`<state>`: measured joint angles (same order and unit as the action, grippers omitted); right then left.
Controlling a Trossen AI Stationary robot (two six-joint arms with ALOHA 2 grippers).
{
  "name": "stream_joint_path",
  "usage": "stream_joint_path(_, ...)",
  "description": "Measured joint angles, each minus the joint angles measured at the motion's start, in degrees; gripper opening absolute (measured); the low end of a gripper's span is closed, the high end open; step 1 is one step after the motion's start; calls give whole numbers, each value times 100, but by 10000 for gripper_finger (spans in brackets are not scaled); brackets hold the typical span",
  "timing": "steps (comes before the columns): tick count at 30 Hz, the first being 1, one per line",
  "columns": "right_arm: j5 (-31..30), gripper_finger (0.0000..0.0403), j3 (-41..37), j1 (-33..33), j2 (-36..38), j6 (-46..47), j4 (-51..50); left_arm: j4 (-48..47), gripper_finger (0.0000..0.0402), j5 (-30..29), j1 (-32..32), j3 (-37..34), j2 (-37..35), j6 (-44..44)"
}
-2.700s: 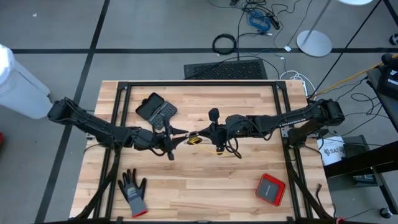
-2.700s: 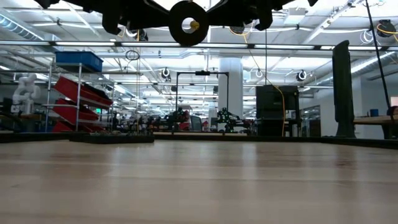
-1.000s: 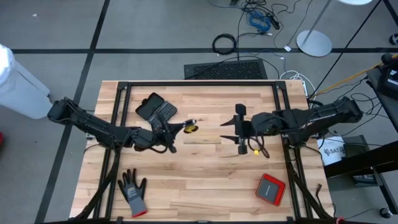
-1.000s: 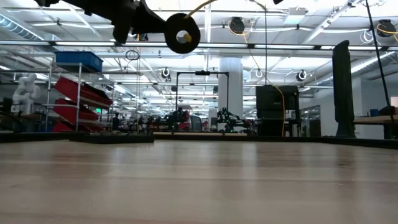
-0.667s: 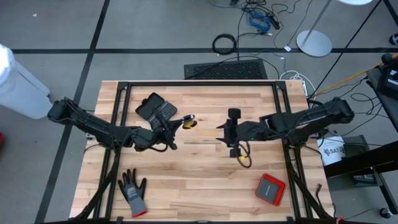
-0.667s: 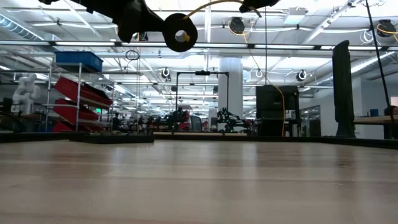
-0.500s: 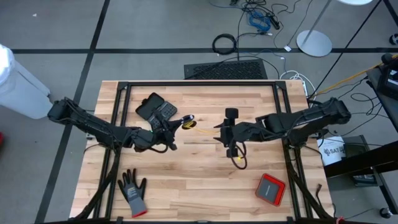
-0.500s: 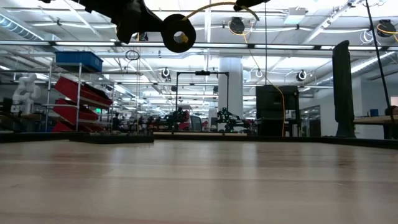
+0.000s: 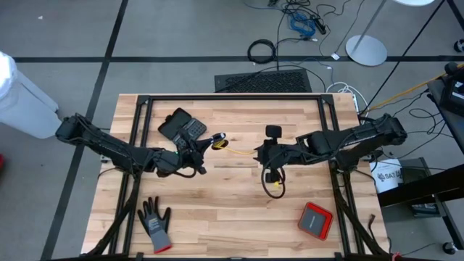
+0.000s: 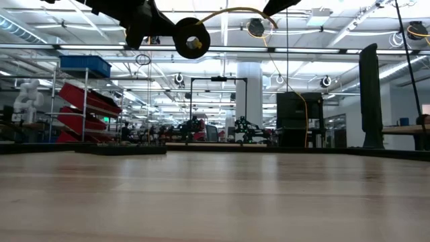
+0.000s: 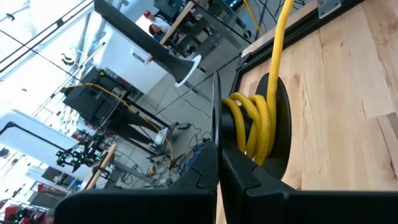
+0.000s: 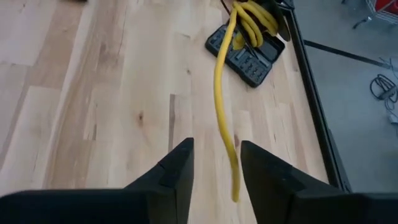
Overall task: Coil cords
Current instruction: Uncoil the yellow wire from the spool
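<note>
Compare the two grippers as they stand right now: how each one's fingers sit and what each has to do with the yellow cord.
The left gripper is shut on the rim of the black spool that the yellow cord is wound on. The right gripper has its fingers apart, the cord's free length passing loosely between them. The left gripper holds the spool; the right only straddles a single strand. Both are raised above the wooden table.

Bright, even overhead light with faint shadows; the low view's near tabletop (image 10: 215,202) looks perhaps slightly blurred.
</note>
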<state>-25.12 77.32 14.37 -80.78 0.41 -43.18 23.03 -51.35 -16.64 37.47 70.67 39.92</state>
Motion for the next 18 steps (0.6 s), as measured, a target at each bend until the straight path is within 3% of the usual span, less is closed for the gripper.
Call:
stream_joint_path(6,2,110,0,0,1,-6,-4,2,1,-2,0,0,0,-2)
stream_joint_path(14,4,13,0,-2,1,-172,-52,4,1,-5,0,0,0,-4)
stream_joint_path(18,24,15,0,0,1,-102,-50,11,1,-15,0,0,0,-4)
